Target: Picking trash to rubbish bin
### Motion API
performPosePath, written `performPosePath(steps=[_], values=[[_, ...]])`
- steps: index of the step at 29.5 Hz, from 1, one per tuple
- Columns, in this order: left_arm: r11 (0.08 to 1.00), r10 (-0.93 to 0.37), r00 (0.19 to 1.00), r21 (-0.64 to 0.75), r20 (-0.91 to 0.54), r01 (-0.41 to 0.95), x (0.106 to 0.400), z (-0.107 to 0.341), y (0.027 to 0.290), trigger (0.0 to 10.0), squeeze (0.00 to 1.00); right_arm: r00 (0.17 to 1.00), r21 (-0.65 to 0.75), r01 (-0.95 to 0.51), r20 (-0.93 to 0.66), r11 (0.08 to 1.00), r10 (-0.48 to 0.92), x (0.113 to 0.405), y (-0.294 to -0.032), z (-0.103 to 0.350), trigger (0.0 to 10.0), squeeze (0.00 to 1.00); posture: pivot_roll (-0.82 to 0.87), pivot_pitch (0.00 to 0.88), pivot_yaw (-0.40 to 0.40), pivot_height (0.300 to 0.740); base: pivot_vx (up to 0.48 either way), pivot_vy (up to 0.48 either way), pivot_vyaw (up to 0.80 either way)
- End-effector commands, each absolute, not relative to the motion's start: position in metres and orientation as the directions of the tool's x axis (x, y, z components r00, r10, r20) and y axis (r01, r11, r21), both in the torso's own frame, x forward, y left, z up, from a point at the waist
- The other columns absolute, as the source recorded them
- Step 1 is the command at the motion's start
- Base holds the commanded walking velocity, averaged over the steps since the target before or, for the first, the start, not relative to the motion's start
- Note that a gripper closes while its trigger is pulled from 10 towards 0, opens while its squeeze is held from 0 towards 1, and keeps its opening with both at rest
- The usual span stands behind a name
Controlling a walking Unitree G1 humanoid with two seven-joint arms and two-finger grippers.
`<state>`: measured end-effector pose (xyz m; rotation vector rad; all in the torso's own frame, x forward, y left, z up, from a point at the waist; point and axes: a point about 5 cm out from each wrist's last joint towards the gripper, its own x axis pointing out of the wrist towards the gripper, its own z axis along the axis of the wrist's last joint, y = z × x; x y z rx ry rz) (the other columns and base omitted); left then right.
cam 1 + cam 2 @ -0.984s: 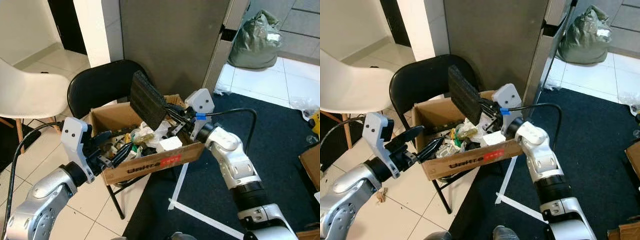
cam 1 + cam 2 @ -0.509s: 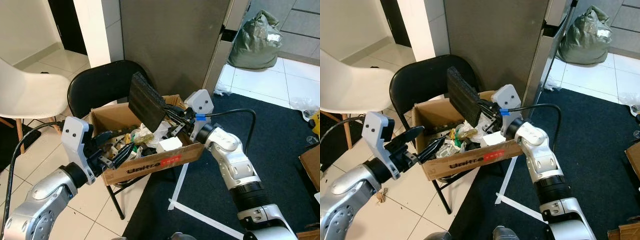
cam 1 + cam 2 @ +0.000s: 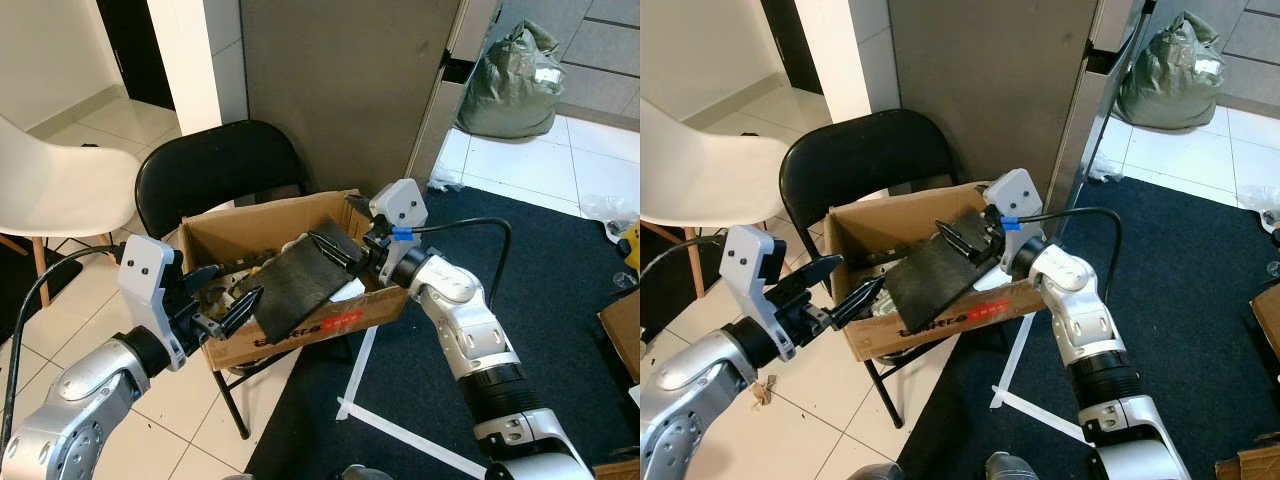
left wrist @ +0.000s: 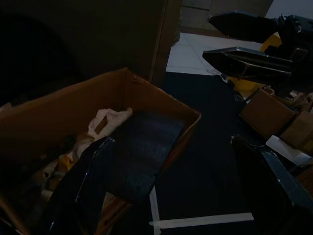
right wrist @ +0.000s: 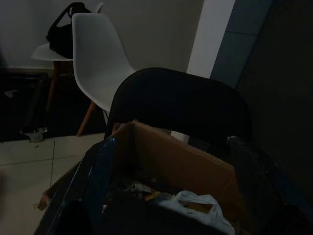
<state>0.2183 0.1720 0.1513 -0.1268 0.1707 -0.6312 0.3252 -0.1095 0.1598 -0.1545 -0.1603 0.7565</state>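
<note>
An open cardboard box [image 3: 232, 224] with trash in it stands on a black folding chair [image 3: 200, 170]. A flat black pad [image 3: 298, 282] lies tilted across the box, its lower edge over the front wall. Just above the pad's upper end, my right gripper [image 3: 336, 248] is open and holds nothing. My left gripper [image 3: 227, 289] is open at the box's front left corner, with its fingertips beside the pad. The left wrist view shows the pad [image 4: 143, 146] on the box [image 4: 161, 96]. In the right wrist view are the box [image 5: 168, 154] and a white bag [image 5: 195, 203] inside.
A white chair [image 3: 60, 185] stands to the left. Behind the box is a grey cabinet [image 3: 340, 70]. A full green-grey sack [image 3: 515, 85] lies at the back right. Dark carpet [image 3: 560, 290] with a white tape line [image 3: 410, 432] covers the floor on the right.
The black pad stood upright in my right gripper; now it lies flat across the box and that gripper has let go. My left gripper has barely moved.
</note>
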Motion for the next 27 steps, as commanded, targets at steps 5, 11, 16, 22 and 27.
performPosePath(steps=[5,11,16,22,27], values=[[0.805,-0.592,0.795,-0.153,-0.133,0.573,0.22,0.15,0.177,10.0,0.0,0.72,-0.181,-0.669,0.083,0.721,0.689,0.326,-0.11,0.157,10.0,1.0,0.1,0.0,-0.018,0.74,0.0,0.0,0.0],[0.807,-0.589,0.797,-0.148,-0.13,0.572,0.22,0.152,0.177,10.0,0.0,0.72,-0.179,-0.67,0.084,0.721,0.689,0.326,-0.11,0.158,10.0,1.0,0.1,0.0,-0.019,0.74,0.0,0.0,0.0],[0.807,-0.588,0.799,-0.146,-0.125,0.572,0.221,0.153,0.176,10.0,0.0,0.72,-0.178,-0.67,0.083,0.721,0.689,0.326,-0.11,0.158,10.0,1.0,0.11,0.0,-0.022,0.74,0.0,0.0,0.0],[0.833,-0.553,0.823,-0.124,-0.129,0.54,0.225,0.152,0.179,10.0,0.0,0.725,-0.171,-0.666,0.08,0.726,0.684,0.327,-0.112,0.158,10.0,0.0,0.11,0.0,-0.022,0.74,0.0,0.0,0.0],[0.863,-0.505,0.852,-0.096,-0.137,0.496,0.232,0.151,0.185,10.0,0.0,0.738,-0.199,-0.65,0.068,0.734,0.672,0.33,-0.123,0.161,10.0,0.0,0.11,0.0,-0.015,0.74,0.0,0.0,0.0]])
